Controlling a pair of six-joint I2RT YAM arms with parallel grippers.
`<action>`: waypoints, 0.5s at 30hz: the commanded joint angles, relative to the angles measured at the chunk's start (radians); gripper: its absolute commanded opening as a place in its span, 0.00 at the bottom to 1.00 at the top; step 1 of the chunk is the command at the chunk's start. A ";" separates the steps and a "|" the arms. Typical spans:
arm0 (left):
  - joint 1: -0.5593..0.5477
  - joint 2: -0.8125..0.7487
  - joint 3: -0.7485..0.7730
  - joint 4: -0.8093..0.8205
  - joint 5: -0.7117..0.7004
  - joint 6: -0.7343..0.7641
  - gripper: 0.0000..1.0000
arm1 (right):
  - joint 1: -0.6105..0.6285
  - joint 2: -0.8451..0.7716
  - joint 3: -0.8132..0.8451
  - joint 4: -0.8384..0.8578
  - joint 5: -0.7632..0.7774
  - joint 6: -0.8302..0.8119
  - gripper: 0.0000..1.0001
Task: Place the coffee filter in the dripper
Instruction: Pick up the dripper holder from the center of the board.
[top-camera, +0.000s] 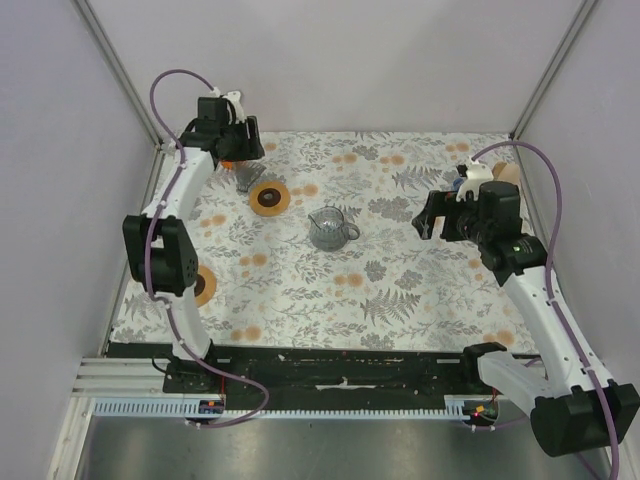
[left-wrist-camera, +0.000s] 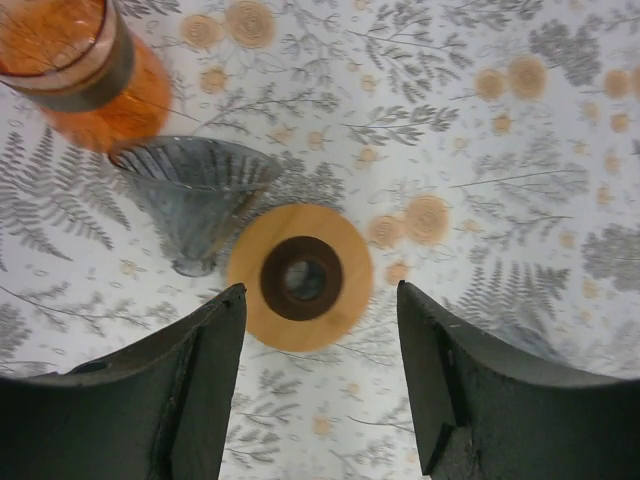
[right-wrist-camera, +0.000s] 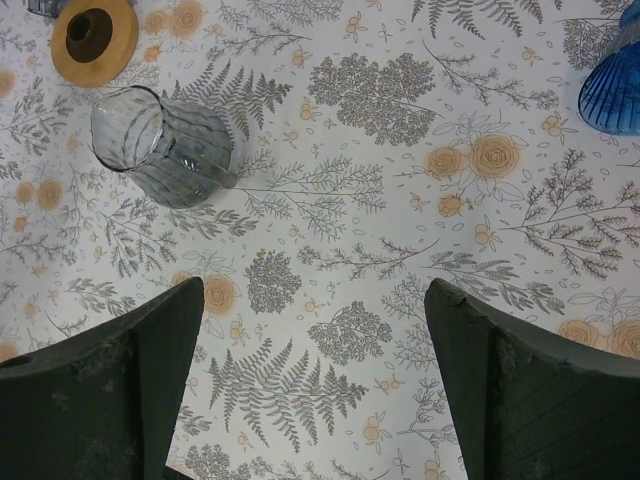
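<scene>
A grey ribbed glass dripper (left-wrist-camera: 195, 195) lies on its side on the floral cloth, also seen as the dripper (top-camera: 247, 178) at the back left in the top view. Beside it lies a wooden ring (left-wrist-camera: 300, 277) with a dark centre hole. My left gripper (left-wrist-camera: 320, 295) hangs open above that ring, nothing between its fingers. My right gripper (right-wrist-camera: 315, 290) is open over bare cloth at the right, the same gripper (top-camera: 432, 222) in the top view. No coffee filter can be made out; a tan rounded thing (top-camera: 507, 172) shows partly behind the right arm.
An orange glass vessel (left-wrist-camera: 80, 70) stands just behind the dripper. A clear glass carafe (top-camera: 330, 228) stands mid-table, the same carafe (right-wrist-camera: 165, 145). A blue ribbed cone (right-wrist-camera: 615, 85) sits at the far right. A second wooden ring (top-camera: 205, 285) lies by the left arm.
</scene>
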 joint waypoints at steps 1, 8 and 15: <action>-0.020 0.135 0.152 -0.105 -0.020 0.322 0.67 | 0.004 0.029 0.052 -0.004 -0.025 -0.021 0.98; -0.022 0.309 0.266 -0.212 -0.082 0.411 0.43 | 0.004 0.066 0.065 -0.014 -0.031 -0.023 0.98; -0.022 0.372 0.258 -0.230 -0.116 0.444 0.41 | 0.004 0.084 0.068 -0.014 -0.030 -0.018 0.98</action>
